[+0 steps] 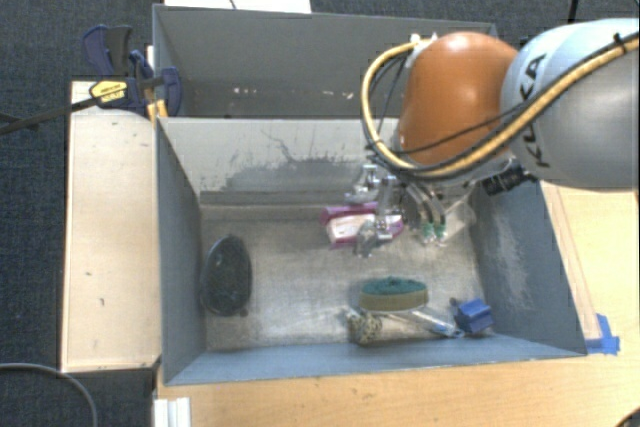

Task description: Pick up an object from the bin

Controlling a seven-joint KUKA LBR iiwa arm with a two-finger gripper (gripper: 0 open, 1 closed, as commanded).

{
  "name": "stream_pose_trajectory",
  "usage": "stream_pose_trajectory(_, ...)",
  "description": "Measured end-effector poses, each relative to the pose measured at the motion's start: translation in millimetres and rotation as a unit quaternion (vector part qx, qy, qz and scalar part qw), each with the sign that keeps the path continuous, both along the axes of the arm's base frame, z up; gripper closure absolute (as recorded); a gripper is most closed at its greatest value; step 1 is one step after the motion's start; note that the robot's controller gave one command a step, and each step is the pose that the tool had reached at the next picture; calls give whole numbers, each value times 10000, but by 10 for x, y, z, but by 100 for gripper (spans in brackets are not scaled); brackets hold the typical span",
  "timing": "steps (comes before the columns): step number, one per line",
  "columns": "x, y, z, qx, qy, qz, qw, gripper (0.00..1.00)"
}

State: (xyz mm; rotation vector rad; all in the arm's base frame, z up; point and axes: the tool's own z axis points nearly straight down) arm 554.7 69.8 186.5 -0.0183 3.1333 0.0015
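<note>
Down in the grey metal bin [180, 245] the floor was scuffed and pale, streaked with wear toward the back wall, and most of it lay bare. Dark carpet [60, 5] showed around the bin.

The arm [590, 105] reached in from the right, its orange cover [455, 100] looped with cables [369, 105], and the tool [375, 220] hung low over the middle of the floor near the back. Right there lay a pink-and-white packet [345, 227], its right end touching or tucked under the tool. Whether the tool was spread, pressed together or pinching that packet could not be told; the metalwork overlapped the packet too closely.

Over on the left sat a dark oval lump [226, 275], well apart from everything and close to the left wall. Along the front wall ran a small cluster: a round green pad [393, 294], a speckled piece [366, 327] just in front of it, and a blue-ended stick [470, 315] lying toward the front right corner.

Open room was wide between the oval lump and the packet. The right side was crowded by the arm, and the front cluster sat near the tool.
</note>
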Motion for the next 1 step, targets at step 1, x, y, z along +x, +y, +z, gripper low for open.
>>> stream_pose_trajectory(1, -12, -50, 1329, -2, -14, 130, 9999, 100)
